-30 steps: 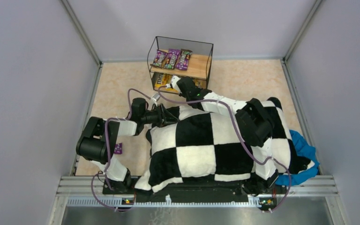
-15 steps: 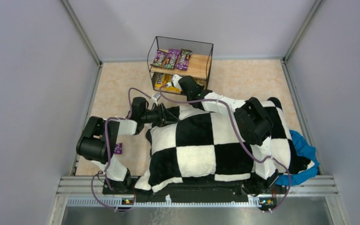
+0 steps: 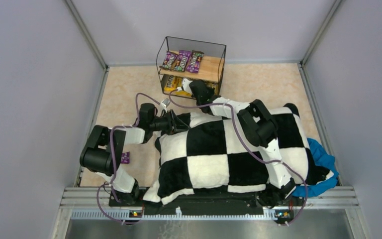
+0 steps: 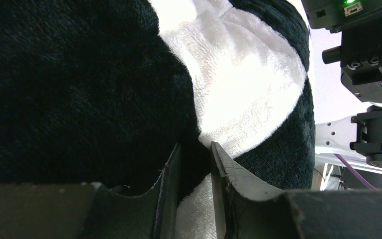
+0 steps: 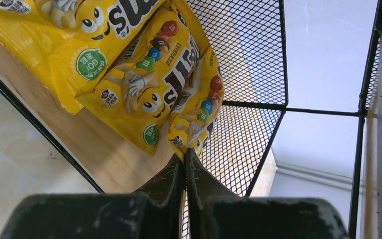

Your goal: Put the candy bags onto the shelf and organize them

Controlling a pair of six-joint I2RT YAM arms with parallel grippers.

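Observation:
The shelf [image 3: 213,70] stands at the back of the table, with three purple candy bags [image 3: 181,60] on its top board. Yellow candy bags [image 3: 172,84] lie on the lower board. In the right wrist view my right gripper [image 5: 184,154] is shut on the edge of a yellow candy bag [image 5: 199,107], held inside the lower tier against the mesh wall, beside two other yellow bags [image 5: 144,84]. My left gripper [image 4: 195,149] is partly open over the black-and-white checkered cushion [image 4: 238,94]. A small purple bag [image 3: 125,158] lies on the table beside the left arm.
The checkered cushion [image 3: 214,154] covers the middle of the table and lies under the right arm. A blue cloth [image 3: 323,159] sticks out at its right edge. Grey walls enclose the table on three sides.
My right arm has pushed forward, carrying the yellow bag deeper into the shelf's lower tier. The left arm has stayed in place on the cushion.

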